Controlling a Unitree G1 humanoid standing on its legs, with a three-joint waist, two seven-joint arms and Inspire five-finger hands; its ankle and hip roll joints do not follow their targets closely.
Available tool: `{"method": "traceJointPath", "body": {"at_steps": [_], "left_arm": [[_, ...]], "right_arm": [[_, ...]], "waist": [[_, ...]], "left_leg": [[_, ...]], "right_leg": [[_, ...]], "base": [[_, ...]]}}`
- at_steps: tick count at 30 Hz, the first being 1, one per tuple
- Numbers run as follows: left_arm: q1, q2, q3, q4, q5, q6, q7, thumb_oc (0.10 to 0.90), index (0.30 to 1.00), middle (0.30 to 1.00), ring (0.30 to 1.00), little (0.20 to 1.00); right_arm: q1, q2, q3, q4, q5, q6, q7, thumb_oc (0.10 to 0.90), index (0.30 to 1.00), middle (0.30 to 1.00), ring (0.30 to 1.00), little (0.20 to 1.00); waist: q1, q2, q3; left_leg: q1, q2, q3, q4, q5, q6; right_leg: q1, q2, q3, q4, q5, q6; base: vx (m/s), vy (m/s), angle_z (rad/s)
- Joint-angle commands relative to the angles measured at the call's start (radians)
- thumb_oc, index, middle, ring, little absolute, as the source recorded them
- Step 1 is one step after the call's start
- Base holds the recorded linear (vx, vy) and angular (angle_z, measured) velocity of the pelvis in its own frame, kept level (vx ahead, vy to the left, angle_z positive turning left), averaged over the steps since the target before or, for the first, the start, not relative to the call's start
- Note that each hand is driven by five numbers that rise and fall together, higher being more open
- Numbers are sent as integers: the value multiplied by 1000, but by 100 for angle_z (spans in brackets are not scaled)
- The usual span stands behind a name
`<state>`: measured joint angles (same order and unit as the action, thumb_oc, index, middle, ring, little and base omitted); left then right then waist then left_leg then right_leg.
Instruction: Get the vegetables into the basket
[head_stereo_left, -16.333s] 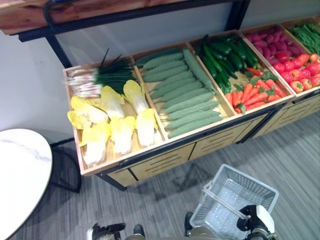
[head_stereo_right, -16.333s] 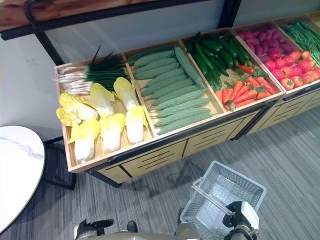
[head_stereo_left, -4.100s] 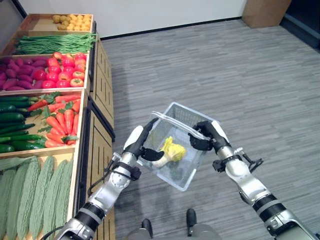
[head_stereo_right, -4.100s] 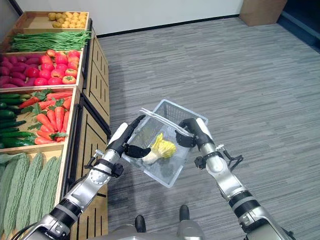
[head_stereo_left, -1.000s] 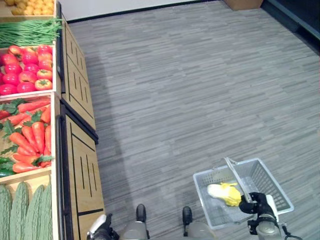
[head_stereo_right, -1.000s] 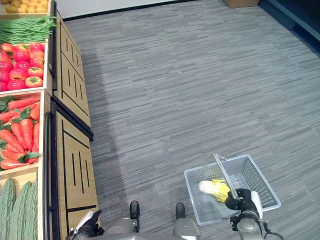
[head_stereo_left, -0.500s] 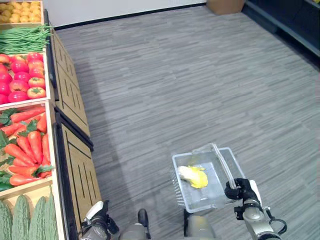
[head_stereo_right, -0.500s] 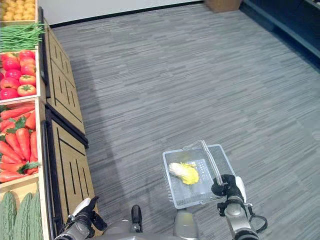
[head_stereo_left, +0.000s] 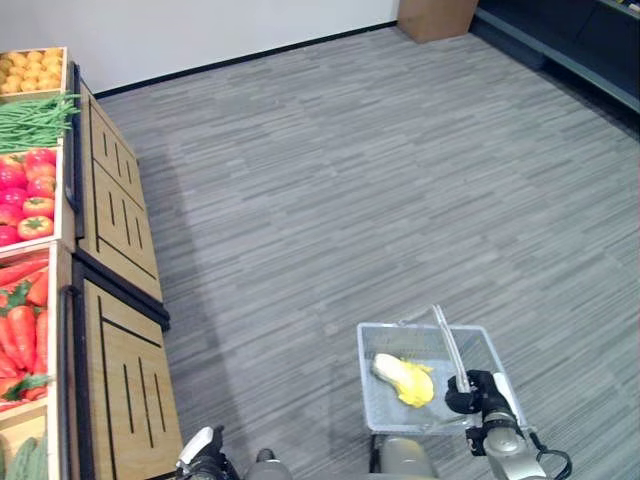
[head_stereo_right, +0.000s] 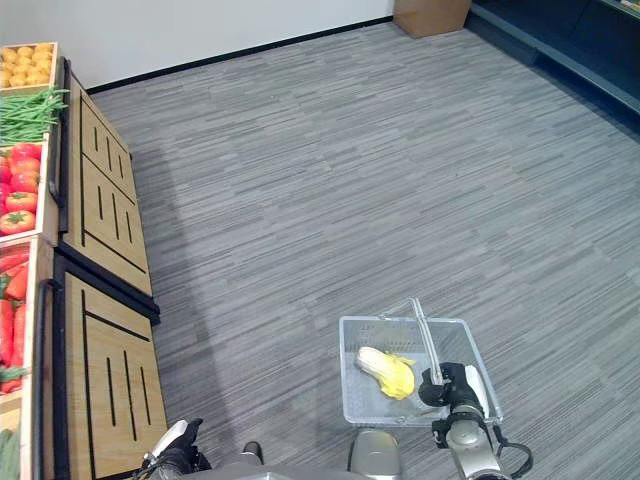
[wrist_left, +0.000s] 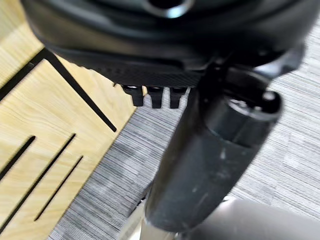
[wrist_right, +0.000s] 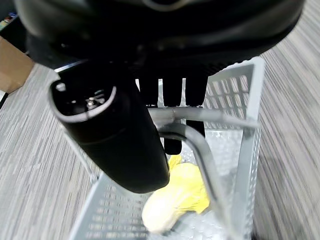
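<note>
the right robot hand is curled round the handle of the basket, with its fingers wrapped over the grey bar and the thumb lying along the near side of it, as the right wrist view shows. the basket is a pale, perforated plastic one with a single bar handle that runs across its top from the far rim to the robot hand at the near rim. it hangs from that grip above the grey striped floor, roughly level.

inside the basket lies one vegetable, a yellow cabbage with a whitish stem end; it rests on the basket's bottom, on the side of the handle away from the robot hand's arm, with its stem toward the far left corner of the basket. in the right wrist view it shows just past the fingers, below the handle.

the left robot hand shows low at the edge of the left eye view, well apart from the basket and near the front of the wooden vegetable stand. its own wrist view shows short finger stubs and the thumb, and it is open; nothing shows in it.

left of the basket, across the floor, the stand carries carrots, red tomatoes, green beans and small yellow produce in separate bins. a brown box stands by the far wall.
</note>
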<state>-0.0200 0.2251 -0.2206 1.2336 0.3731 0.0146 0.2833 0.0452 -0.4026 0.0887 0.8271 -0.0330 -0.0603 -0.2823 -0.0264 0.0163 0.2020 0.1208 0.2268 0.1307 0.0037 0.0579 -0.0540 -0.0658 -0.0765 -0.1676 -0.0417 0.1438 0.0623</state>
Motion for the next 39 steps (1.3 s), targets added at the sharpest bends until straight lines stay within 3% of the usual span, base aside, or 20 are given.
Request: {"method": "traceJointPath", "body": {"at_steps": [1,4,6,7,8,12,13,15,18,21,25,31,35,39], "left_arm": [[-41,26,16,24,-5,-7,21,900,1000,1000,1000,1000],[-43,21,16,26,-11,-7,22,900,1000,1000,1000,1000],[-47,19,8,24,-9,-6,25,900,1000,1000,1000,1000],[-53,22,-2,18,2,-6,26,900,1000,1000,1000,1000],[-64,23,-12,12,4,-7,27,900,1000,1000,1000,1000],[-82,18,-31,10,13,-2,26,900,1000,1000,1000,1000],[-80,17,-33,13,22,-1,26,900,1000,1000,1000,1000],[-70,21,-28,15,28,0,22,900,1000,1000,1000,1000],[-46,21,-18,23,40,3,19,900,1000,1000,1000,1000],[-28,28,-21,30,62,3,6,900,1000,1000,1000,1000],[-49,55,-11,24,50,5,13,900,1000,1000,1000,1000],[-64,75,-2,17,41,8,23,900,1000,1000,1000,1000],[-59,78,-4,11,41,7,20,900,1000,1000,1000,1000],[-54,77,-8,7,40,7,17,900,1000,1000,1000,1000]], "right_arm": [[-51,-84,-63,-121,0,-99,-56,400,300,300,300,300],[-49,-91,-67,-113,-2,-98,-58,400,300,300,300,300],[-43,-102,-69,-121,-11,-98,-57,400,300,300,300,300],[-48,-108,-68,-106,-9,-98,-59,400,300,300,300,300],[-46,-119,-64,-110,-15,-99,-59,400,300,300,300,300],[-27,-122,-89,-114,-11,-95,-71,400,300,300,300,300],[-23,-118,-86,-119,-22,-92,-77,400,300,300,300,300],[-25,-116,-76,-112,-34,-91,-75,400,300,300,300,300],[-19,-100,-70,-113,-52,-80,-63,400,300,300,300,300],[-27,-66,-72,-79,-52,-69,-61,400,300,300,300,300],[-64,-39,-36,-70,-59,-63,-56,400,300,300,300,300],[-80,-21,-13,-67,-61,-61,-52,400,300,300,300,300],[-87,-19,-8,-50,-62,-60,-48,400,300,300,300,300],[-104,-17,3,-58,-64,-58,-44,400,300,300,300,300]], "waist": [[-5,-40,0],[-4,-31,0],[-6,-19,-2],[-4,-16,3],[-5,-25,17],[0,-37,28],[10,-33,26],[27,-31,23],[35,-39,6],[46,-67,-14],[61,-101,-10],[73,-128,-5],[82,-137,-7],[88,-131,7]], "left_leg": [[23,-27,-35,39,-50,-70],[21,-22,-48,40,-29,-76],[8,-11,-65,55,17,-90],[-12,-9,-77,80,40,-97],[-66,-19,-75,177,55,-100],[-184,-44,18,74,17,-75],[-242,-37,46,23,68,-78],[-259,-35,45,-24,110,-83],[-206,-54,72,-47,81,-64],[-165,-102,111,-62,36,-18],[-176,-135,125,-34,-4,11],[-178,-160,122,-20,-33,31],[-162,-178,120,-26,-48,48],[-131,-190,116,-34,-69,74]], "right_leg": [[-20,-48,1,127,-117,73],[-8,-38,-5,123,-127,64],[9,-25,-12,115,-143,47],[19,-22,-18,109,-150,38],[53,-28,-39,94,-166,22],[113,-67,-95,69,-182,42],[136,-64,-97,60,-190,49],[160,-59,-81,57,-203,58],[185,-75,-59,62,-214,74],[184,-131,-25,76,-188,111],[155,-168,-3,98,-137,143],[145,-185,6,118,-82,161],[130,-194,11,156,-41,174],[67,-205,28,301,27,183]], "base": [[115,-186,11],[78,-110,9],[94,-143,20],[71,-175,31],[72,-159,27],[98,5,91],[220,117,23],[233,152,10],[230,224,-47],[208,312,-31],[76,188,-3],[58,98,11],[60,81,1],[45,105,-11]]}}
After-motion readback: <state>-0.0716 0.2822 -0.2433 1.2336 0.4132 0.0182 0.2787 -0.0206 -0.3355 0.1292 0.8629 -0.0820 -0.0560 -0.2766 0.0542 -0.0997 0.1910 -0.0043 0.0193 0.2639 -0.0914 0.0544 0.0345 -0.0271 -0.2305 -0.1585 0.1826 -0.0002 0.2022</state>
